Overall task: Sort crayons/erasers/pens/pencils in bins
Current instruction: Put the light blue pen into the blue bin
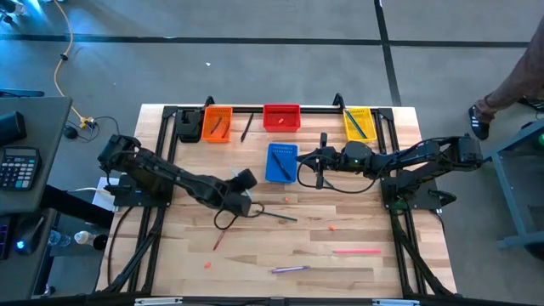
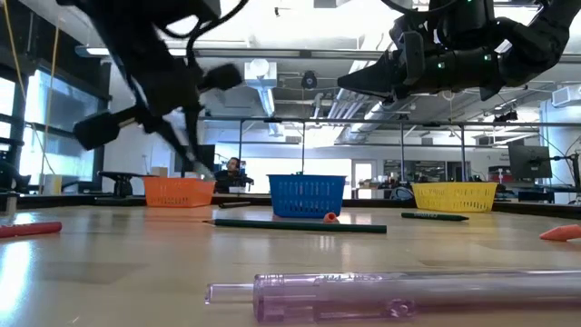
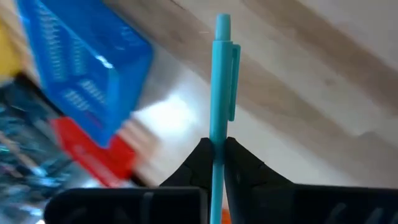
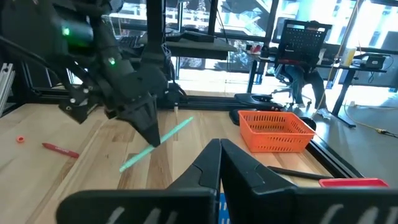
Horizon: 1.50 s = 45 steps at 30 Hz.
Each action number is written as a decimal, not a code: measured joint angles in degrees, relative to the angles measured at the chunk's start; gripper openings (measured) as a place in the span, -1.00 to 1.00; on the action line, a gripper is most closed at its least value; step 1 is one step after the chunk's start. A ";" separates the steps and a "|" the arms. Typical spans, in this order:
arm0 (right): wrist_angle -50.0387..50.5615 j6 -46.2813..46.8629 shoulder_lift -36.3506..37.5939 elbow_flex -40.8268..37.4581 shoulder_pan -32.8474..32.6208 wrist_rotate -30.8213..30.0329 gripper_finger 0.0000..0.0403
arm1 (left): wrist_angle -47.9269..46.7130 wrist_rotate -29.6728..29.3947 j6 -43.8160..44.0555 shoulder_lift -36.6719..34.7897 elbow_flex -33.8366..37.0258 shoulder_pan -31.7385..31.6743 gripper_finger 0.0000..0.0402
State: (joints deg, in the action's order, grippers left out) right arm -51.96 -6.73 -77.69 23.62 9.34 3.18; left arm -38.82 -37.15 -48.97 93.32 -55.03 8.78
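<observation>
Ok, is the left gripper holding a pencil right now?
No, the left gripper is shut on a teal pen, bright and clipped, as the left wrist view shows.

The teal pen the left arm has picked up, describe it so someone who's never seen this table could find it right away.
Start at the blue bin in the middle of the wooden table, then look toward the left arm. The left gripper is shut on the teal pen, pinching its barrel between dark fingers. It is the only pen lifted off the table; the pink pen and purple pen lie flat near the front edge.
</observation>
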 joint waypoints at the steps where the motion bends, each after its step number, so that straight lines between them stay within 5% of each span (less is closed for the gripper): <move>1: 0.00 -0.09 0.00 0.00 0.02 0.02 -1.00 | 0.55 -0.71 -2.24 -0.01 -0.50 -0.43 -0.98; 12: 0.00 -0.24 0.00 0.00 0.00 0.00 -1.00 | 16.17 3.28 -24.70 -0.04 -5.96 -10.54 -0.98; 21: 0.43 -1.24 0.00 0.00 0.00 0.00 -1.00 | 31.32 6.91 -37.69 7.07 -6.38 -17.13 -0.98; 45: 0.74 -1.35 0.00 0.00 0.02 0.00 -1.00 | 30.71 11.26 -36.10 15.98 -12.39 -19.68 -0.96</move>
State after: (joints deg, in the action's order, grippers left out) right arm -51.22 -8.08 -77.69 23.62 9.36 3.18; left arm -8.12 -25.89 -85.07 109.30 -67.42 -10.90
